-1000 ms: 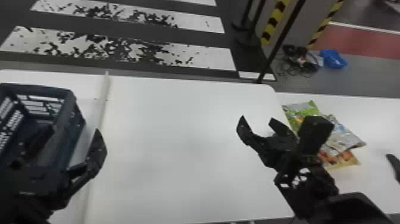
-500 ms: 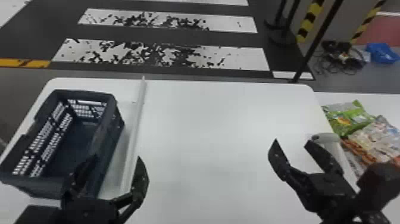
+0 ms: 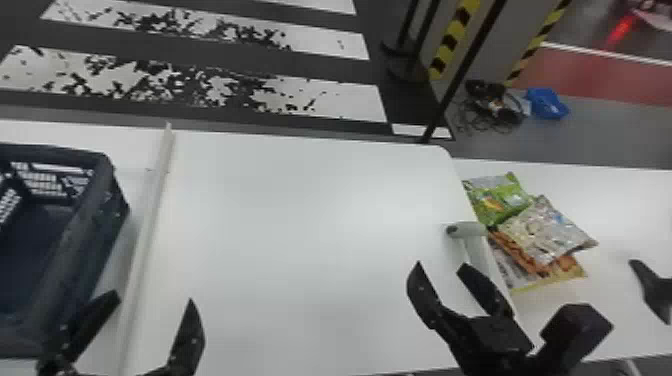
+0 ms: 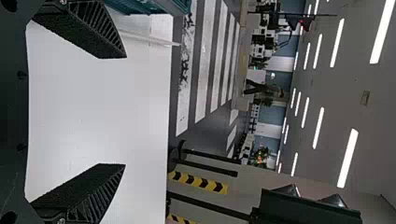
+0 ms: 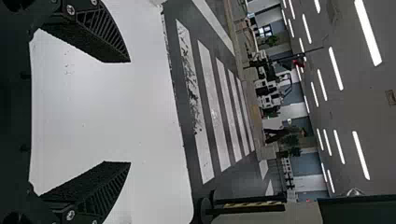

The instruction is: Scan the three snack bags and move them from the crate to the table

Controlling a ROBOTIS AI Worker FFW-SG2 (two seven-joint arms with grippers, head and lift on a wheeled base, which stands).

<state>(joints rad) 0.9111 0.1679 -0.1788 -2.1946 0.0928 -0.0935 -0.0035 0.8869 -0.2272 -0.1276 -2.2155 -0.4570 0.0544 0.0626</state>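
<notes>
In the head view my left gripper stands open beside the near right corner of the dark blue crate, nothing between its fingers. My right gripper is open too, over the table's right part, left of the snack bags. On the right-hand table lie the green bag, a silvery bag and an orange bag, overlapping in a pile. The left wrist view has the open left gripper over white tabletop; the right wrist view has the open right gripper likewise.
A pale raised strip runs between crate and middle table. A white scanner-like device stands at that table's right edge, by the bags. A black pointed object shows at the far right.
The head view has swung left, then back right. Both grippers remain open and hold nothing. Crate and bags keep their places relative to the tables.
</notes>
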